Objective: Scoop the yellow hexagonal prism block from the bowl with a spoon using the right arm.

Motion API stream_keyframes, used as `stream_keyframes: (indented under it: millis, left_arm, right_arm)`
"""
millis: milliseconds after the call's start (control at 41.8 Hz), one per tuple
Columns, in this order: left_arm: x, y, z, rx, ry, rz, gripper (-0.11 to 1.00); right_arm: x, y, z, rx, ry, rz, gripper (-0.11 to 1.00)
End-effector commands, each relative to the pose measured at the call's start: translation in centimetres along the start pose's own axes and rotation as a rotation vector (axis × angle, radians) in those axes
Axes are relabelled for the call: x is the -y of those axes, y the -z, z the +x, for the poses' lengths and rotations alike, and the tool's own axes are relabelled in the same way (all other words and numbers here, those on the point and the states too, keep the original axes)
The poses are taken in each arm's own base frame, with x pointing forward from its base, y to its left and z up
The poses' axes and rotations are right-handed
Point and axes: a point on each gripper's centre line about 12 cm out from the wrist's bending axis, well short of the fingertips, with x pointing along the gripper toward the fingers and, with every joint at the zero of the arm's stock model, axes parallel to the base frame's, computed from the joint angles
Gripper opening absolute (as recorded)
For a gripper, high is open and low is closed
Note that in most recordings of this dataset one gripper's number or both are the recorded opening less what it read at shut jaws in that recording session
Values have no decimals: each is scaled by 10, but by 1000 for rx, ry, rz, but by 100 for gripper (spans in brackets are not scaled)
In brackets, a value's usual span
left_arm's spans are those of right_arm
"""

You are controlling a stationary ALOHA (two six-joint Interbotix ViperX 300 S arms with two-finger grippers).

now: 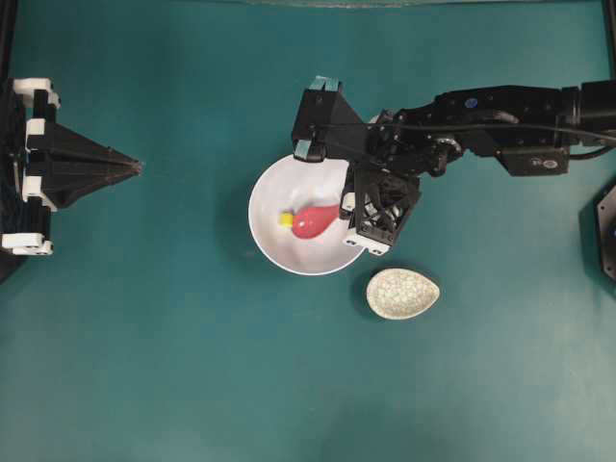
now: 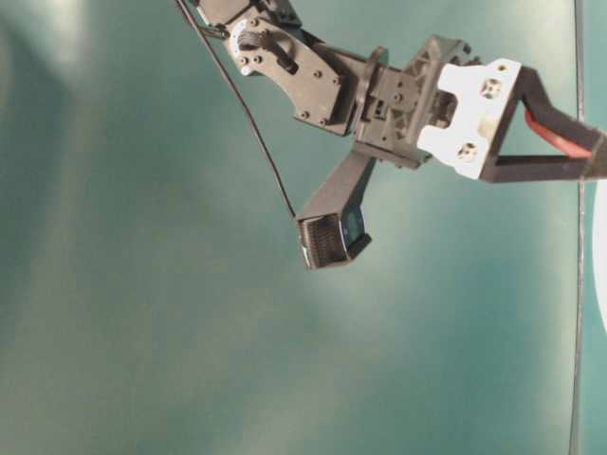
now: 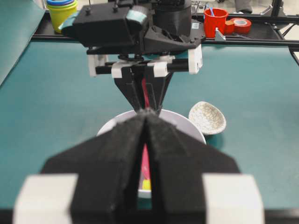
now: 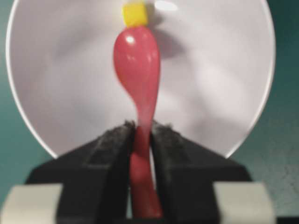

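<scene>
Spoon (image 4: 137,65) clamped by its handle between the fingers of the right gripper (image 4: 140,135), jaws pinched tight on the pink-red stem, scoop reaching out into the white bowl (image 1: 274,245). Yellow hexagonal prism block (image 4: 135,14) lying on the bowl floor just beyond the scoop's tip, touching or nearly touching it, not yet inside the scoop. Seen from overhead: block (image 1: 286,219) left of centre in the bowl, spoon (image 1: 316,221) pointing at it from the right, right arm (image 1: 500,120) stretched in from the right edge with the wrist over the bowl's right rim. Left gripper (image 3: 145,140) parked well away at the left of the table, jaws pressed together on nothing, aimed toward the bowl. Small speckled dish (image 1: 402,294) just outside the bowl at lower right, no part in this step. Step in hand, by judgement: the scoop itself, tool grasped and brought up to the block, lift not begun. Next move likely needing the scoop's lip low against the bowl floor, pushed under the block toward the far wall so the wall stops it sliding away, then tipped level and raised slowly. Main risk: nudging the tiny block ahead of the spoon instead of under-running it, or rolling it off the shallow oval on the way up.
</scene>
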Motion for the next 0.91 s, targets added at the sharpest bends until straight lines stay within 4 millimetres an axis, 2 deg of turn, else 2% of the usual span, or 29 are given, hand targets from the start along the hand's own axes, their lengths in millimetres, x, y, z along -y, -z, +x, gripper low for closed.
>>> stream_keyframes:
  millis: [0, 431, 550, 741, 885]
  left_arm:
    - [-1, -9, 2, 28, -3, 3, 1]
    - [-1, -9, 2, 26, -3, 3, 1]
    - [-1, -10, 3, 28, -3, 3, 1]
    - [-1, -10, 3, 29, -3, 3, 1]
    - [-1, -9, 2, 26, -3, 0, 1]
  right_arm:
    - [-3, -10, -8, 52, -1, -11, 14]
    - [-3, -12, -12, 56, 11, -22, 11]
    - [-6, -13, -29, 44, 9, -32, 11]
    - [-14, -12, -70, 89, -8, -44, 11]
    - [-22, -3, -98, 131, -25, -44, 11]
